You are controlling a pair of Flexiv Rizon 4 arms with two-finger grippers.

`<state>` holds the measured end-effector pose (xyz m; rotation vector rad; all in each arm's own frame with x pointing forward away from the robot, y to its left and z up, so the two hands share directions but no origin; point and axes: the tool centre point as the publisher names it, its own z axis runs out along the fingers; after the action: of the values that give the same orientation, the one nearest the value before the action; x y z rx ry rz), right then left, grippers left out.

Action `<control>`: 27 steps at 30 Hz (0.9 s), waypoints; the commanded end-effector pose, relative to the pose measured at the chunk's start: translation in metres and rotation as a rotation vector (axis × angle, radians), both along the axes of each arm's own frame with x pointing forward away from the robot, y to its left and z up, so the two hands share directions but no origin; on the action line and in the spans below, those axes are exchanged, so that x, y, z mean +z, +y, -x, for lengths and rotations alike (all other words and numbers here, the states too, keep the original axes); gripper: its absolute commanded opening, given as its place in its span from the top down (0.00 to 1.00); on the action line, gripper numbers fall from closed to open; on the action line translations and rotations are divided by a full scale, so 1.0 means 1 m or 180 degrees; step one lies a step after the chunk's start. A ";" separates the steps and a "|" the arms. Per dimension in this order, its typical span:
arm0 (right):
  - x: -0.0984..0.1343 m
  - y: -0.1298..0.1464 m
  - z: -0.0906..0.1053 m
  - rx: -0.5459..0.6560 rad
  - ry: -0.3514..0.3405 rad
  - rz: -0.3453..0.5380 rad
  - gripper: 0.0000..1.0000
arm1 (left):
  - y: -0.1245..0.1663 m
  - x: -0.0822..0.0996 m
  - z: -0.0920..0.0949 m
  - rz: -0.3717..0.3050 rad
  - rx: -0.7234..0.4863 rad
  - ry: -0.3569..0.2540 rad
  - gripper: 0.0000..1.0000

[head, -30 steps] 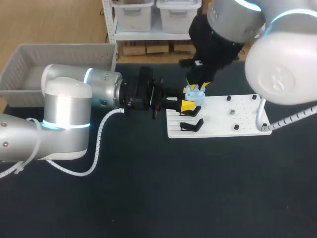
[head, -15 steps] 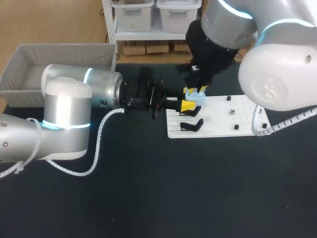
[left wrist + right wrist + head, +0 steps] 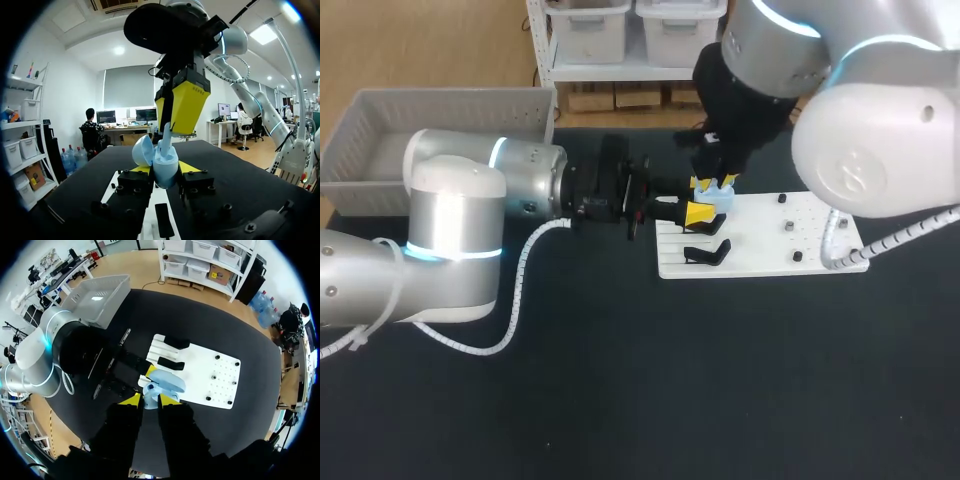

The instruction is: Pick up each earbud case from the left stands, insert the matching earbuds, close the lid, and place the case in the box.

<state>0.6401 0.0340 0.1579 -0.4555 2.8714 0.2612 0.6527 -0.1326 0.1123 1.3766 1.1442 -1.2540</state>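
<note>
Head view: your left pincer (image 3: 698,213) pinches the open blue case (image 3: 714,191) over the white board (image 3: 820,240), near the far edge of the counter (image 3: 620,400). Your right arm (image 3: 860,120) has swung in closer.

Left wrist view: your right pincer (image 3: 169,131) pinches an earbud (image 3: 165,138), its tip in the case.

Right wrist view: push crooked and it could jam, or knock the lid (image 3: 168,381) shut.

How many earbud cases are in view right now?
1. The light blue case, lid open, is clamped in the left gripper, under the right gripper. More may be hidden behind the arms.
</note>
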 end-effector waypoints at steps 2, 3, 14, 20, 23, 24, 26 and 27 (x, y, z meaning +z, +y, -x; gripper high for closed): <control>-0.001 0.001 -0.001 0.0004 0.0013 0.0005 1.00 | 0.000 0.000 -0.001 -0.0007 -0.0006 0.0002 1.00; -0.001 0.001 -0.001 0.0006 0.0012 0.0005 1.00 | 0.000 0.000 -0.001 -0.0007 -0.0006 0.0002 1.00; -0.004 0.003 -0.003 0.0014 0.0029 0.0027 1.00 | 0.000 0.000 -0.001 -0.0007 -0.0006 0.0002 1.00; -0.006 0.004 -0.004 0.0012 0.0039 0.0040 1.00 | 0.000 0.000 -0.001 -0.0007 -0.0006 0.0002 1.00; -0.007 0.004 -0.005 0.0010 0.0044 0.0045 1.00 | 0.000 0.000 -0.001 -0.0007 -0.0006 0.0002 1.00; -0.007 0.004 -0.005 0.0010 0.0046 0.0048 1.00 | 0.000 0.000 -0.001 -0.0007 -0.0006 0.0002 1.00; -0.007 0.004 -0.006 0.0010 0.0050 0.0056 1.00 | 0.000 0.000 -0.001 -0.0007 -0.0006 0.0002 1.00; -0.007 0.004 -0.006 0.0010 0.0052 0.0060 1.00 | 0.000 0.000 -0.001 -0.0007 -0.0006 0.0002 1.00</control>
<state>0.6442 0.0371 0.1508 -0.4634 2.8879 0.2416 0.6527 -0.1327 0.1123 1.3767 1.1441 -1.2541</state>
